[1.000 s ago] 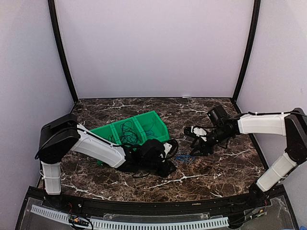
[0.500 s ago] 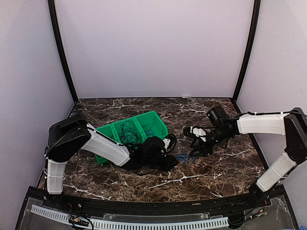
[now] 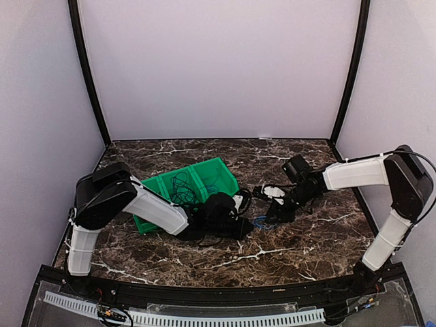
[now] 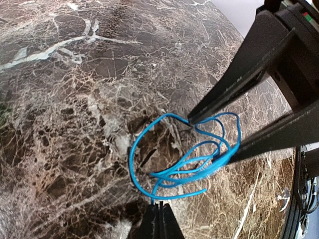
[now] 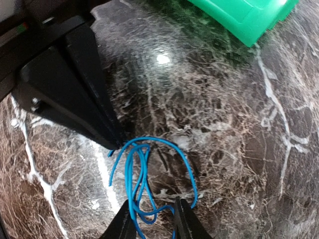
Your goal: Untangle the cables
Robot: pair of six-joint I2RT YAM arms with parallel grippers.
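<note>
A bright blue cable [image 4: 189,172] lies in loose loops on the marble table [image 3: 306,245] between both arms. My left gripper [image 4: 160,205] is shut on one strand at the bundle's near edge; it also shows in the right wrist view as a black wedge, the left gripper [image 5: 115,143]. My right gripper [image 5: 153,209] stands open over the loops of the blue cable [image 5: 134,169], with several strands between its fingers [image 4: 279,134]. From above, the blue cable [image 3: 259,221] shows between the two gripper heads. Black cables [image 3: 180,187] lie in the green bin [image 3: 219,165].
The green bin sits just behind the left wrist, left of the middle, and its corner, the green bin [image 5: 244,15], shows at the top of the right wrist view. Black posts and pale walls enclose the table on three sides.
My left jaws have closed onto the blue cable. The right arm has reached left and down to the cable, and its jaws have narrowed around the loops.
</note>
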